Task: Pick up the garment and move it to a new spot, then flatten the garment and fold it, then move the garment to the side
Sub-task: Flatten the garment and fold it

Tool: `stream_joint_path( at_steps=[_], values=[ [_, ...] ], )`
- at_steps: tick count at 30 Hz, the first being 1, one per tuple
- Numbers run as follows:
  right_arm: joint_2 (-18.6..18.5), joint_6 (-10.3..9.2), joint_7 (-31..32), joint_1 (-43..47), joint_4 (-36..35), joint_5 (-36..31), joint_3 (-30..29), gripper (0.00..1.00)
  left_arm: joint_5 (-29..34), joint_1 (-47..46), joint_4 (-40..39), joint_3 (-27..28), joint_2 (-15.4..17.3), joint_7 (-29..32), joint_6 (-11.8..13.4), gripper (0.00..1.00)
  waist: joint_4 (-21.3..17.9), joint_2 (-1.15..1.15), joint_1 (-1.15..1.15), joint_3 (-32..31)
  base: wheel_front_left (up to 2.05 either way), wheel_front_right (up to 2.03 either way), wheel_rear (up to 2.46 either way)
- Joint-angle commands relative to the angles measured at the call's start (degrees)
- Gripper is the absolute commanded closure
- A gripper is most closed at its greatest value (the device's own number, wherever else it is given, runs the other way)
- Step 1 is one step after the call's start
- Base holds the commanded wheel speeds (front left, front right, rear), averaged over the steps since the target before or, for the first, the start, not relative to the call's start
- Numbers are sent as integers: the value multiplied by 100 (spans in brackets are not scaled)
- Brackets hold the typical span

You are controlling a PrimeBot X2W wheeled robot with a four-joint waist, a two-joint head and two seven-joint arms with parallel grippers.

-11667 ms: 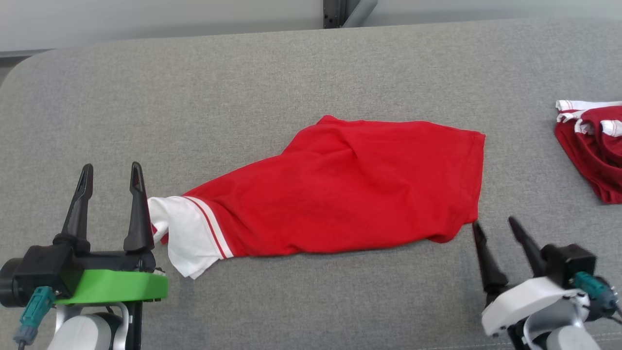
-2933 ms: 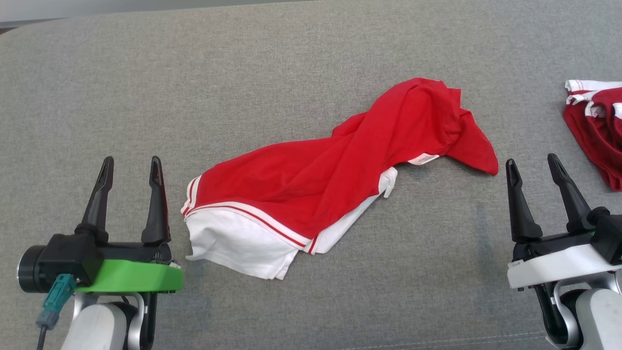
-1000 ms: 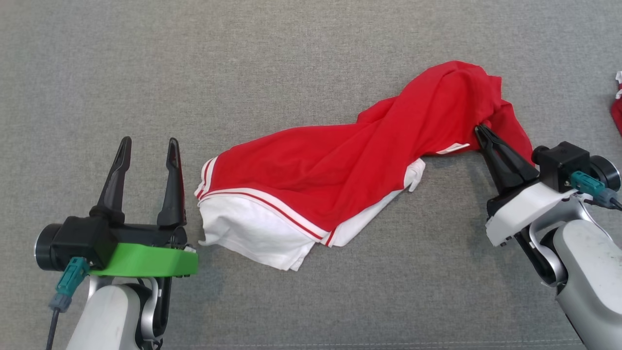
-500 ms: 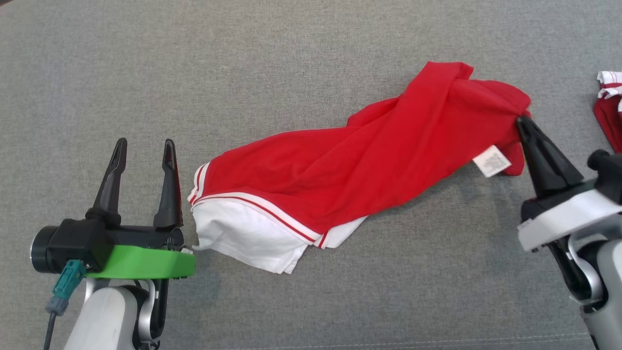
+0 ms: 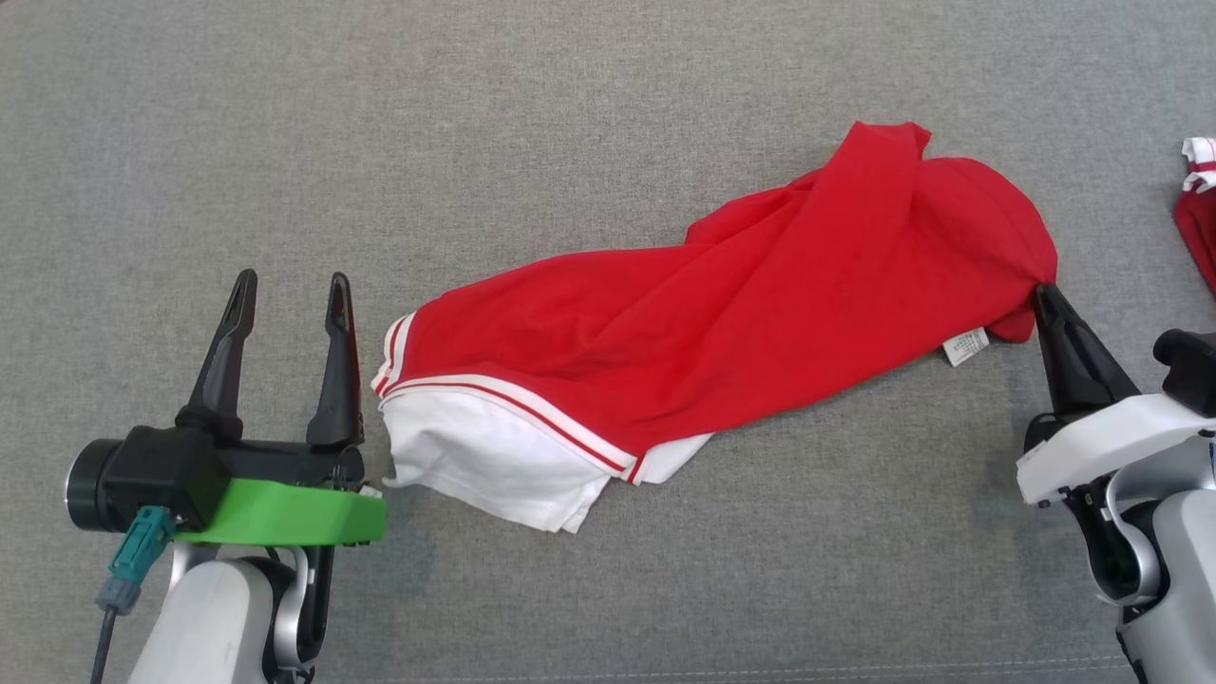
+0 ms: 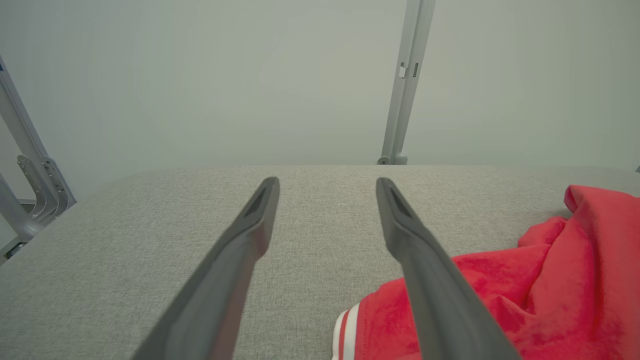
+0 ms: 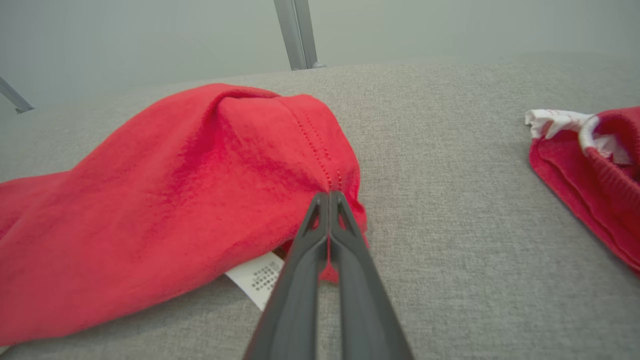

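The red garment (image 5: 722,313) with a white striped end lies twisted across the grey cushion, running from lower left to upper right. My right gripper (image 5: 1042,293) is shut on its red right-hand edge, and the right wrist view shows the pinched fold (image 7: 330,185) at the fingertips (image 7: 328,196) with a white care label (image 7: 257,280) hanging below. My left gripper (image 5: 290,285) stands open just left of the white end (image 5: 484,456), not touching it. In the left wrist view the open gripper (image 6: 327,182) has the red garment (image 6: 500,295) to its right.
A second red and white garment (image 5: 1199,209) lies at the right edge of the cushion (image 5: 475,142), also in the right wrist view as a red heap (image 7: 590,165). A metal post (image 6: 405,80) stands behind the cushion's far edge.
My right gripper closed on the garment's right end and pulled it right and toward me, stretching the cloth. The left gripper stayed open in place.
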Motion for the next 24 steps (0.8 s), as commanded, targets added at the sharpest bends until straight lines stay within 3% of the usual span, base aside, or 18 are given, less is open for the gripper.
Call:
stream_joint_path(
  at_steps=[1, 2, 3, 13, 24],
  values=[
    [11, -2, -67, -59, 17, 38, 1, 69, 18, -50, 4, 0, 41, -3, 8, 0, 3, 0, 0, -9, 0, 0, 0],
    [39, -2, -133, -92, 39, 76, 33, 14, 15, -42, 2, 0, 49, -1, 15, 0, 2, 0, 0, -20, 0, 0, 0],
    [22, -2, -209, -112, 46, 56, 63, 0, 12, -30, 2, 2, 58, 1, 25, 0, -2, 0, 0, -34, 0, 0, 0],
    [237, -2, -699, 35, -557, -475, -75, 0, -15, 142, -40, 26, 124, 43, 122, 0, -99, 0, 0, -283, 0, 0, 0],
    [623, -2, -482, 603, -1405, -925, -198, 0, -48, 481, -128, 16, 203, 112, 220, 0, -172, 0, 0, -596, 0, 0, 0]
  ],
)
